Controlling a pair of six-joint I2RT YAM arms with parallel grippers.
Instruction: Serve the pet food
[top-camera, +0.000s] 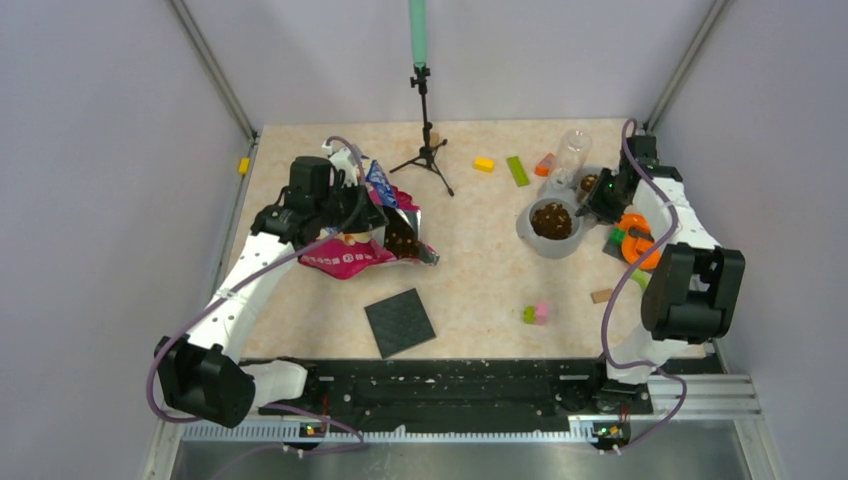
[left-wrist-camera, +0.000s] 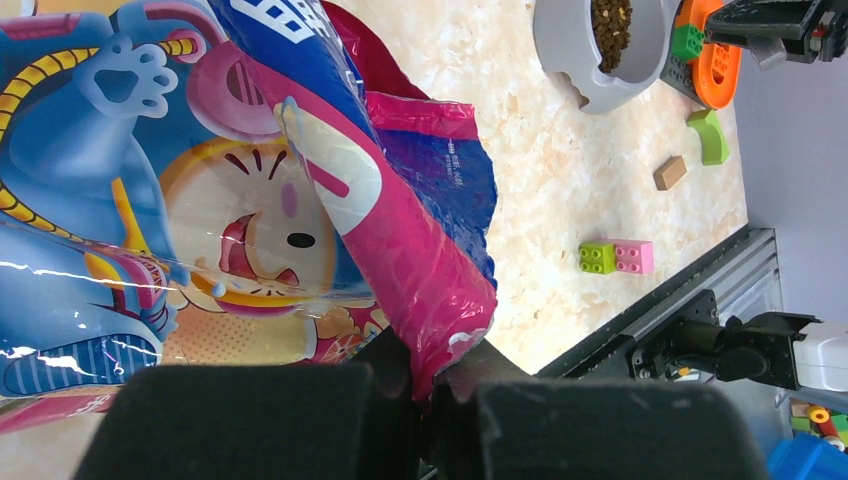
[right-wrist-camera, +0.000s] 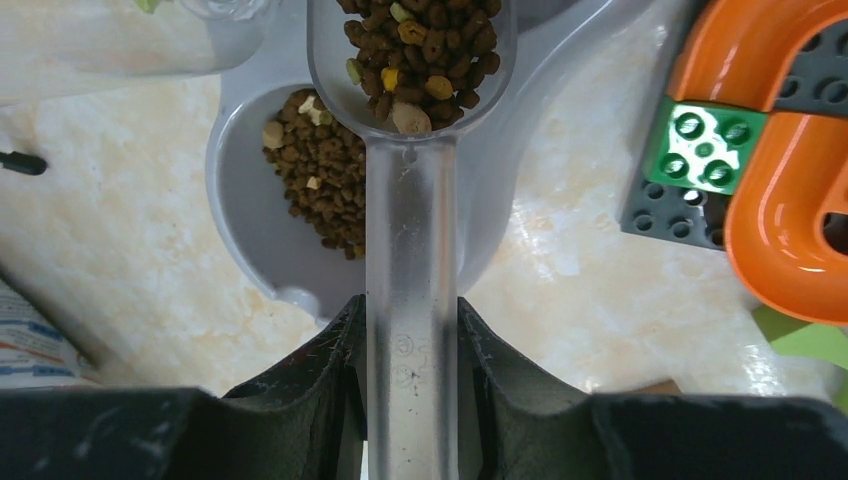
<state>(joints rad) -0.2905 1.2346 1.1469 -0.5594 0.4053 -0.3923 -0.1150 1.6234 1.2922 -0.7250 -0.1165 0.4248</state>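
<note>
**Loaded scoop at the feeder: where a spill could start**

The right tool is closed narrowly on the smooth clear handle of the scoop, whose head carries a heap of pet food. More kibble lies in the basin of the grey bowl, and a further brown mass shows at the open mouth of the bag, which lies on the left of the surface. The scoop head hangs at the basin's edge, not squarely above it. A tilt made from this position would likely shed pellets over the rim, toward the clear bottle or the orange toy track just beside the bowl. The slick handle may also twist between the fingers under the load and tip the heap early. The left tool is pinched on a folded pink edge of the bag; a pull there could roll the pouch and pour kibble from its mouth onto the surface.
</note>
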